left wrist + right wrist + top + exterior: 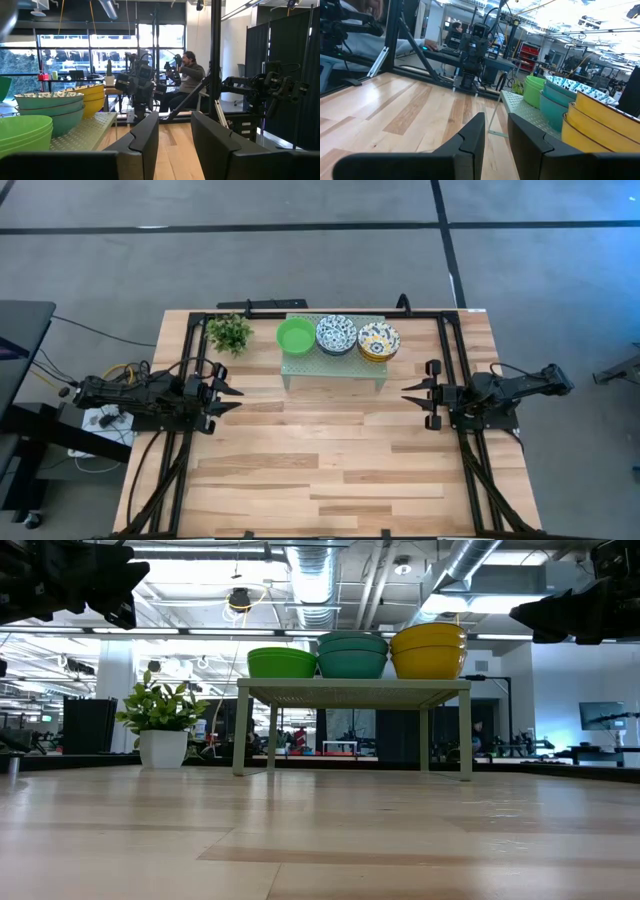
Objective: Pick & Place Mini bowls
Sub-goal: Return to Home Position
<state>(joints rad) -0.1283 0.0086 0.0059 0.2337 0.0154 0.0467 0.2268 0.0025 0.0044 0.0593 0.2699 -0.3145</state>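
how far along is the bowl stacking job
It looks finished. The green bowls, blue-patterned bowls and yellow bowls sit in three stacks on the rack, and no bowl lies on the table. Nothing is in hand: the left hand and right hand are open and empty at the table's sides. Nothing seems left but parking the arms.

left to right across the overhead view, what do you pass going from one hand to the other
left hand → green bowls → white-and-blue bowls → yellow-and-blue bowls → right hand. The plant is left out because it overlaps the left hand's span.
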